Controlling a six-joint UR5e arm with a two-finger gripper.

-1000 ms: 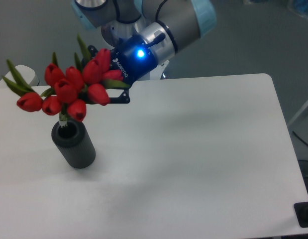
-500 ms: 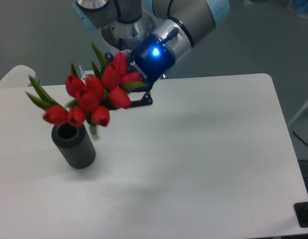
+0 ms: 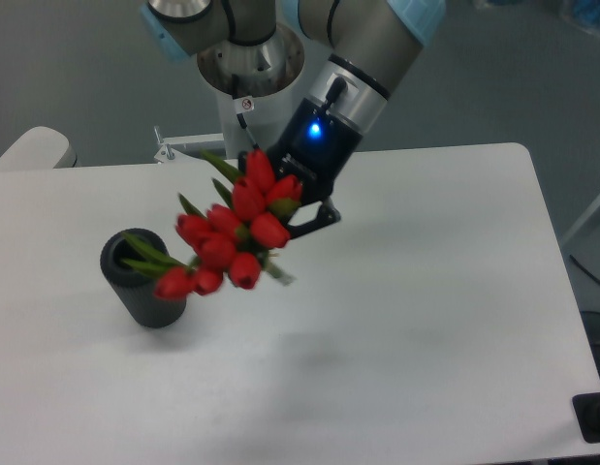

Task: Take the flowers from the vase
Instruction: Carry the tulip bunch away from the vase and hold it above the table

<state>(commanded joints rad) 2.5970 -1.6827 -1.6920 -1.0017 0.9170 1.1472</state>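
The flowers (image 3: 227, 242), a bunch of red tulip buds with thin green leaves, hang in the air above the table, clear of the vase. The gripper (image 3: 298, 208) is shut on the flowers, its fingers mostly hidden behind the buds; one black finger (image 3: 317, 220) shows at the right. The vase (image 3: 141, 279), a dark grey cylinder with a round hole, stands upright at the left of the table, its hole free of stems. The lowest buds and a leaf overlap the vase's right rim in the view.
The white table (image 3: 396, 320) spreads to the right and front of the vase. The robot's base (image 3: 249, 68) stands behind the table's far edge. A pale rounded object (image 3: 33, 148) sits at the far left.
The gripper has carried the flowers right and down, from above the vase to beside it. The stems have come fully out of the vase.
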